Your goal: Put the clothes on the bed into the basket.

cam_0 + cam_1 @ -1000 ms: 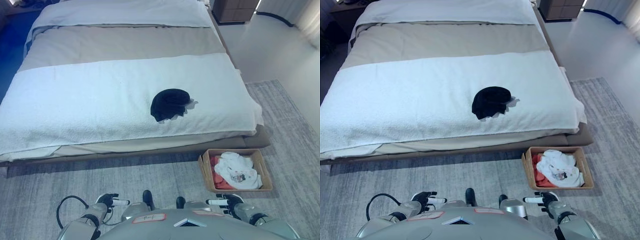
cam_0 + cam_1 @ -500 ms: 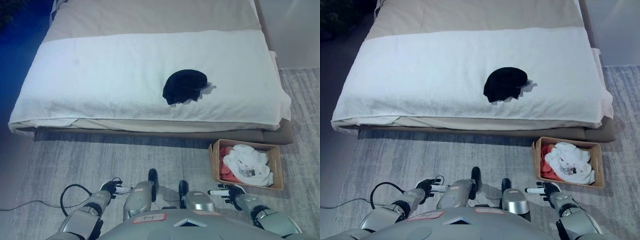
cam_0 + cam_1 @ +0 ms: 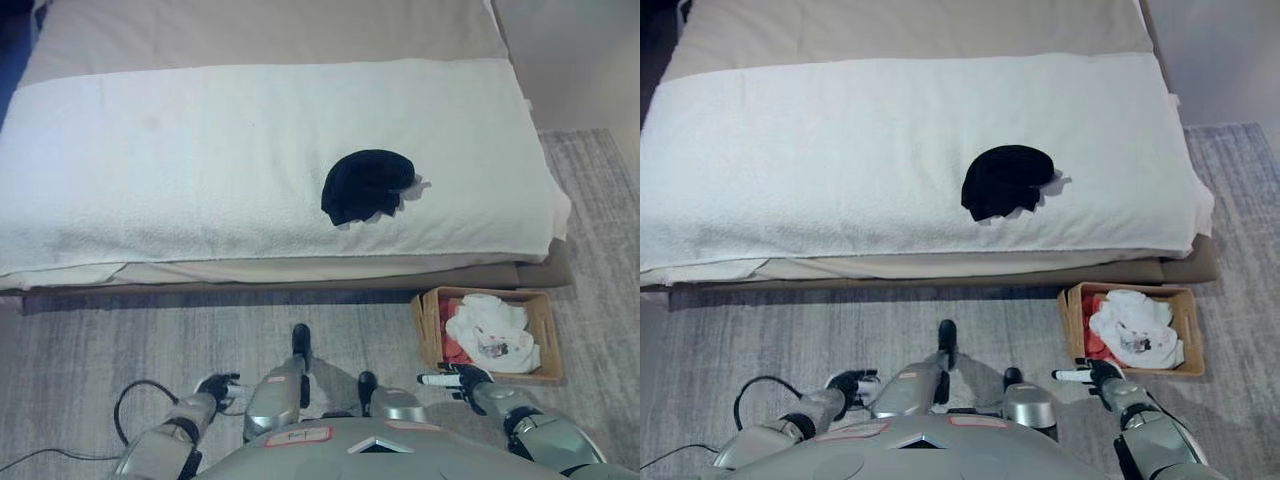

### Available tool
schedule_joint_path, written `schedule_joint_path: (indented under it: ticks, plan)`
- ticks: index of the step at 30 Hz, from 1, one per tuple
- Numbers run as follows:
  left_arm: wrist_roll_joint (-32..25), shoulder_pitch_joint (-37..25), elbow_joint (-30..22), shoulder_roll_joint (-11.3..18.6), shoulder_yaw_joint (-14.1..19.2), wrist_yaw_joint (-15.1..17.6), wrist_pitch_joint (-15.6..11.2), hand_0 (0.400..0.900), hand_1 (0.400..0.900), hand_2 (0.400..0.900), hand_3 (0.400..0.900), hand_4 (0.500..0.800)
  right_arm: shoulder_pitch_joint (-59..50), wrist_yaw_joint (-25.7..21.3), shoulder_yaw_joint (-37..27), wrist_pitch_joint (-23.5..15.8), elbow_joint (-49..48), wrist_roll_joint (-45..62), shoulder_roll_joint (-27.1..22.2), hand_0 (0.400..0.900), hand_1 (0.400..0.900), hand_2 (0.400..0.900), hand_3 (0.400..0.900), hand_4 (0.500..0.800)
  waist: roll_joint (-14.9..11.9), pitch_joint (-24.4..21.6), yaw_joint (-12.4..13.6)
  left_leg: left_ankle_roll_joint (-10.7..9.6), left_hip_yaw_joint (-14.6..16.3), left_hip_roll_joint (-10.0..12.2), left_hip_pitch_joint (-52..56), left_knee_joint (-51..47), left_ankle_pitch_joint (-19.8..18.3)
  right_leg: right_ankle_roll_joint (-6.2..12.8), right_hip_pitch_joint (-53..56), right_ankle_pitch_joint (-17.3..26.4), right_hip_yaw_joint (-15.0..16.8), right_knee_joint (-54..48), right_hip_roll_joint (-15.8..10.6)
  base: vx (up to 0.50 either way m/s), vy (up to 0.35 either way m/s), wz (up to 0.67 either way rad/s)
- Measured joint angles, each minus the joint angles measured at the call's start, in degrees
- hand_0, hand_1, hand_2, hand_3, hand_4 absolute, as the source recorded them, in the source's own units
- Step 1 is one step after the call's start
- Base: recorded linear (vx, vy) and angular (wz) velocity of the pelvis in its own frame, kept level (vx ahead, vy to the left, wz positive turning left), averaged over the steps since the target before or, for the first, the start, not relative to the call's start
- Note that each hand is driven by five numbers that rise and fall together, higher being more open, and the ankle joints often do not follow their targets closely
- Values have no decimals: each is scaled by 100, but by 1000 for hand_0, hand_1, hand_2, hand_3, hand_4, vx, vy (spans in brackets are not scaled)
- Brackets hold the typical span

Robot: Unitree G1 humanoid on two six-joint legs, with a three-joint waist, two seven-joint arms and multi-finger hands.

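- Left eye view: the black garment [image 3: 366, 186] lies bunched on the white blanket [image 3: 150, 160] of the bed [image 3: 300, 270], right of centre and back from the near edge. It is ahead of me and above both hands in the view, well apart from each. The heap is a little wider than deep, its long axis running roughly across the bed.
- My right robot hand [image 3: 463, 378] hangs low at the right, one white-tipped finger pointing left, grasping nothing, just beside the basket [image 3: 432, 330]. The basket stands on the rug [image 3: 150, 340] below the bed's right corner, already holding white and red clothes [image 3: 488, 334].
- My left robot hand [image 3: 214, 385] hangs low at the left; it is too small for me to tell how its fingers are set.
- Right eye view: same layout. My right robot hand looks somewhat nearer the garment and is next to the basket, so I judge it the likelier arm.
- No readable print on garment or basket.
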Motion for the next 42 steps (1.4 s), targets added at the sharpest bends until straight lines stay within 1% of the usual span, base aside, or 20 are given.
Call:
schedule_joint_path:
  ticks: [3, 6, 8, 10, 11, 12, 13, 16, 17, 18, 20, 22, 24, 25, 26, 29, 32, 35, 39, 42]
  plan:
    - [-1, -147, -107, 98, 0, 9, -73, 900, 900, 900, 900, 800, -107, 43, 6, -8, -17, 1, 140, 900, 900, 900, 900, 800, -129, -100, 45, 117, 213, -80, 30, 126, -233, 131, -124, -42, 107, 288, -137, 193, 233, -21]
    - [4, -199, -96, 127, -4, 5, -90, 900, 900, 900, 900, 800, -140, 111, 8, -2, -32, 0, 183, 900, 900, 900, 900, 800, -206, -227, -2, 279, 292, -75, 64, 152, -459, 263, -483, -9, 127, 979, -103, 193, 276, -3]
    - [4, -178, -73, 150, -41, 1, -81, 900, 900, 900, 900, 800, -107, 118, 13, 9, -77, 1, 189, 900, 900, 900, 900, 800, -232, -270, -17, 353, 279, 10, 139, 172, -423, 395, -876, -102, 127, 1912, -39, 96, 184, 14]
    - [3, -183, -52, 206, -131, 5, -59, 900, 900, 900, 900, 800, -92, 114, 26, 37, -62, 1, 197, 900, 900, 900, 900, 800, -352, -277, -9, 502, 184, -55, 232, 233, -500, 507, -1151, -81, 161, 2689, -41, 110, 129, 12]
    - [3, -169, -46, 234, -163, 5, -59, 900, 900, 900, 900, 800, -90, 109, 30, 41, -59, 2, 196, 900, 900, 900, 900, 800, -380, -277, -14, 526, 154, -55, 277, 231, -502, 516, -1293, -89, 187, 3066, -39, 160, 93, 15]
    - [1, -218, -42, 259, -169, 5, -59, 900, 900, 900, 900, 800, -103, 112, 30, 42, -80, 5, 192, 900, 900, 900, 900, 800, -381, -255, -10, 740, 88, -50, 377, 196, -617, 433, -1450, -232, 186, 3321, -25, 204, 103, 22]
    - [0, -209, -10, 283, -160, 9, -41, 900, 900, 900, 900, 800, -94, 112, 82, 38, -77, 6, 191, 900, 900, 900, 900, 800, -368, -246, -2, 727, 75, -34, 458, 151, -549, 356, -1476, -356, 151, 3160, -11, 128, 22, 18]
    - [-16, -184, 24, 345, -166, 21, 5, 900, 900, 900, 900, 800, -220, 108, 233, -9, -172, 13, 181, 900, 900, 900, 900, 800, -286, -161, 12, 739, -25, -31, 557, 140, -554, 347, -1574, -333, -101, 2059, -14, 87, -23, 16]
    - [-16, -174, 31, 337, -165, 18, 5, 900, 900, 900, 900, 800, -259, 102, 239, -9, -180, 14, 171, 900, 900, 900, 900, 800, -264, -134, 2, 727, -23, -33, 569, 130, -546, 360, -1575, -299, -99, 1594, -21, 73, -42, 14]
    - [-16, -173, 21, 338, -167, 17, -2, 900, 900, 900, 900, 800, -365, 96, 240, -6, -221, 16, 170, 900, 900, 900, 900, 800, -239, -64, 8, 727, -31, -37, 624, 125, -547, 358, -1680, -175, -60, 1353, -63, 110, -77, 22]
    - [-19, -167, 38, 335, -142, 30, 3, 900, 900, 900, 900, 800, -418, 86, 242, -12, -384, 16, 158, 900, 900, 900, 900, 800, -184, 33, 1, 759, -43, -52, 672, 84, -610, 511, -1759, 270, -59, 632, -150, 126, -103, 33]
    - [-37, -193, 31, 349, -79, 87, 1, 900, 900, 900, 900, 800, -427, 81, 239, -12, -500, 16, 165, 900, 900, 900, 900, 800, -218, 152, -9, 688, -170, -104, 759, 52, -612, 502, -1820, 686, -25, 231, -239, 143, -144, 47]
    - [-71, -165, 19, 365, 15, 117, -2, 900, 900, 900, 900, 800, -352, 63, 224, -6, -518, 15, 164, 900, 900, 900, 900, 800, -349, 183, -14, 523, -377, -223, 870, 18, -668, 505, -1700, 786, 91, 215, -282, 181, -189, 34]
    - [-71, -150, 13, 356, 65, 122, -2, 900, 900, 900, 900, 800, -296, 46, 174, 1, -522, 16, 146, 900, 900, 900, 900, 800, -383, 167, -27, 456, -456, -213, 955, -54, -684, 402, -1638, 941, 124, 221, -327, 223, -223, 14]
    - [-71, -111, 11, 331, 105, 116, -3, 900, 900, 900, 900, 800, -280, 33, 107, 35, -518, 17, 111, 900, 900, 900, 900, 800, -375, 161, -15, 375, -451, -153, 1002, -84, -706, 391, -1629, 1034, 12, 262, -293, 231, -223, 11]
    - [-70, 117, 4, 303, 130, 96, 0, 900, 900, 900, 900, 800, -282, -10, -13, 40, -699, 15, -85, 900, 900, 900, 900, 800, -263, 43, -17, 104, -517, 101, 1070, -79, -812, 347, -1451, 1147, -112, 96, -62, 198, -197, 13]
    - [-68, 272, 4, 210, 131, 50, 3, 900, 900, 900, 900, 800, -296, -32, -16, 30, -978, 15, -598, 900, 900, 900, 900, 800, -108, -111, -56, -89, -567, 313, 1127, -72, -869, 142, -1203, 1313, -260, -176, 129, 122, -161, 11]
    - [-65, 316, -29, 65, 129, -5, -2, 900, 900, 900, 900, 800, -463, -83, -2, 25, -1166, -9, -1212, 900, 900, 900, 900, 800, 83, -265, -69, -238, -583, 482, 1186, -62, -933, 89, -1145, 1313, -332, -188, 287, 107, -115, 3]
    - [-66, 339, -97, -73, 130, -26, -12, 900, 900, 900, 900, 800, -1010, -128, 22, 33, -1502, -216, -1983, 900, 900, 900, 900, 800, 251, -358, -165, -310, -575, 553, 1221, -47, -940, 37, -1144, 1329, -352, -172, 356, 74, -63, -2]
    - [-67, 321, -102, -115, 122, -46, -88, 900, 900, 900, 900, 800, -1737, -181, 385, 8, -1570, -237, -2382, 900, 900, 900, 900, 800, 286, -368, -188, -335, -539, 557, 1210, -62, -948, 23, -1133, 1330, -349, -186, 365, 42, -40, 3]
